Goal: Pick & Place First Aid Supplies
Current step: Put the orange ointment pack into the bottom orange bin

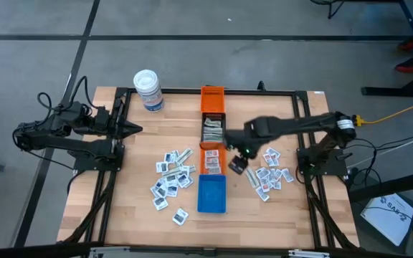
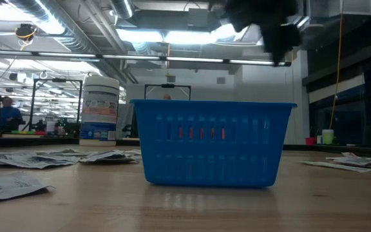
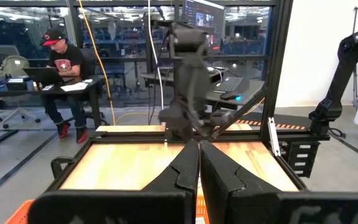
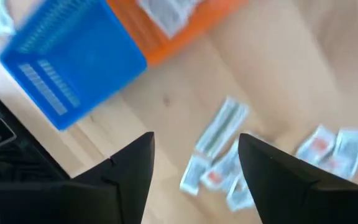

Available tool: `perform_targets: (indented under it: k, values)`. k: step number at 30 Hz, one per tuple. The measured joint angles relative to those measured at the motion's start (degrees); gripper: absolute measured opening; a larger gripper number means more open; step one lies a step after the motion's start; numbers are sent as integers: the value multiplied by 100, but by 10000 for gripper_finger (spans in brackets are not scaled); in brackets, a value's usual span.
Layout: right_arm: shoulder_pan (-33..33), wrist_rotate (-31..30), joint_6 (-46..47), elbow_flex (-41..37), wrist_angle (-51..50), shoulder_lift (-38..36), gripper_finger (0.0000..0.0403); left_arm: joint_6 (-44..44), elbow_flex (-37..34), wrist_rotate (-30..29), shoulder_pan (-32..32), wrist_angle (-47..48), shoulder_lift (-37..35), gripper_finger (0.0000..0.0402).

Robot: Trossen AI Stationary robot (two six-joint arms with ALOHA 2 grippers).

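Right gripper (image 4: 194,171) wide, empty, above the packets (image 4: 219,158). Drop straight onto one strip; blue bin (image 4: 67,59) sits beside. Left gripper (image 3: 199,163) closed, parked.

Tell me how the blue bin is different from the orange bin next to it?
The blue bin looks empty in the high view, while the orange bin already holds white packets with red print. The blue bin sits at the near end of the row; the orange bin sits between it and the black bin. Both are rectangular and stand upright on the wooden table.
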State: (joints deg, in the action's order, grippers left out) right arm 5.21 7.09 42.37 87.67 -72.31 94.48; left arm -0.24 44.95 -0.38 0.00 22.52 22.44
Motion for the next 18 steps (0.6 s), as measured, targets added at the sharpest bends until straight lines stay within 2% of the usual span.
perform_targets:
  k: [10, 18]
  values:
    - [998, 39, 2234, -1923, 291, -690, 232, 0, 0, 2, 1, 0, -1, 12]
    - [1350, 205, 3209, -3108, 1254, -1094, 232, 0, 0, 0, 1, 0, 1, 9]
